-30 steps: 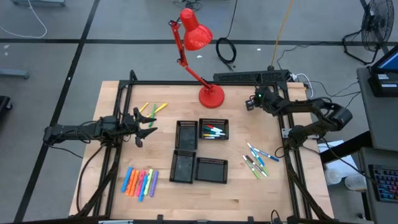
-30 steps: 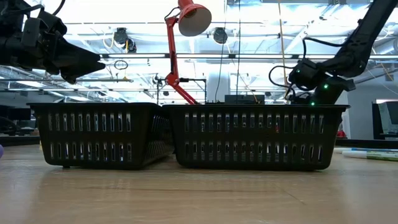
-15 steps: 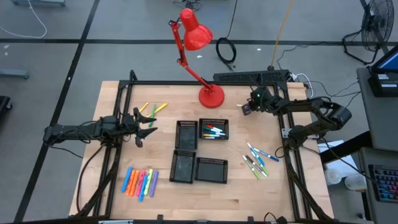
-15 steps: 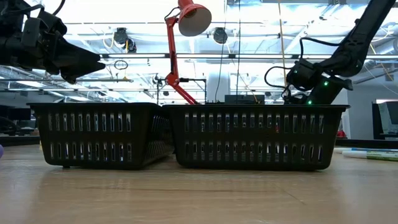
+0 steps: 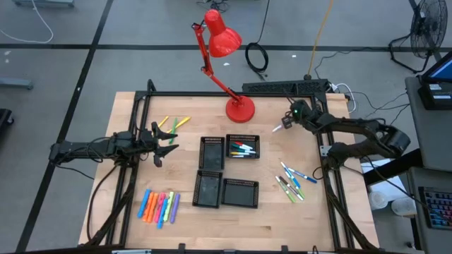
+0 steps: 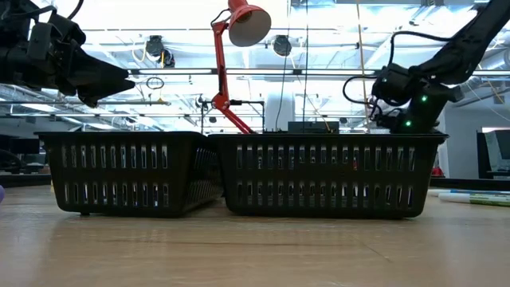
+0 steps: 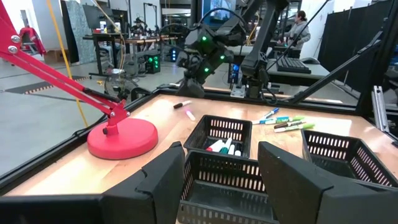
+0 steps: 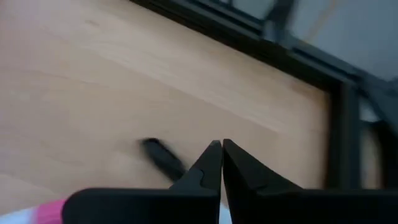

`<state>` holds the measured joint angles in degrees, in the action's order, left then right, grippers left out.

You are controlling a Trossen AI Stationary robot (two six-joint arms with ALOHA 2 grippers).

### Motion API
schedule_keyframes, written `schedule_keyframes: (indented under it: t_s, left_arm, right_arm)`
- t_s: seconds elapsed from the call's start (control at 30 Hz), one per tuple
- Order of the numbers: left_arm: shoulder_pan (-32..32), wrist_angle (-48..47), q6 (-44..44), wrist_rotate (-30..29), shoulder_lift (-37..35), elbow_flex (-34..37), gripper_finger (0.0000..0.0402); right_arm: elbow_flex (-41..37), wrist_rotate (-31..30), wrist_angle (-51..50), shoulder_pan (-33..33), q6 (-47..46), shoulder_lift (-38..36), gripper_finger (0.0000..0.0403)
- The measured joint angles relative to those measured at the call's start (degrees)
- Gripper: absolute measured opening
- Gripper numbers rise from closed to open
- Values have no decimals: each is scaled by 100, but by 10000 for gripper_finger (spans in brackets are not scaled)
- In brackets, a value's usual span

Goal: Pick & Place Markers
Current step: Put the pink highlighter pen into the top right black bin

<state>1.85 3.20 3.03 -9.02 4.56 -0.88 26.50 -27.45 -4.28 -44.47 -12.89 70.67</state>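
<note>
Near the back right of the table, the right gripper [image 5: 286,121] was held with its fingers pressed together, gripping nothing. A white marker [image 7: 190,115] lay just beside it. The left gripper [image 5: 164,143] was held half open.

1. No text, label, brand, number or sign is legible on the table [image 5: 268,212], trays, markers, lamp or arms.
2. Screens and equipment beyond the table show nothing readable.
</note>
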Motion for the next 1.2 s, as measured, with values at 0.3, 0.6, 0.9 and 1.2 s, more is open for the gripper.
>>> schedule_keyframes:
  t_s: [0.3, 0.6, 0.9, 1.2]
  left_arm:
    - [0, 0, 0, 0, 0, 2, 209]
    - [-1, 0, 0, 0, 0, 2, 209]
    - [-1, -1, 0, 0, 0, 1, 209]
    - [0, -2, 0, 0, 0, 1, 210]
  right_arm:
    - [-2, -69, -730, -186, -139, 157, 0]
    - [7, 1306, -329, -171, -98, 193, 0]
    - [7, 1839, -184, 138, -123, 197, 0]
    - [5, 2326, -75, 409, -134, 201, 0]
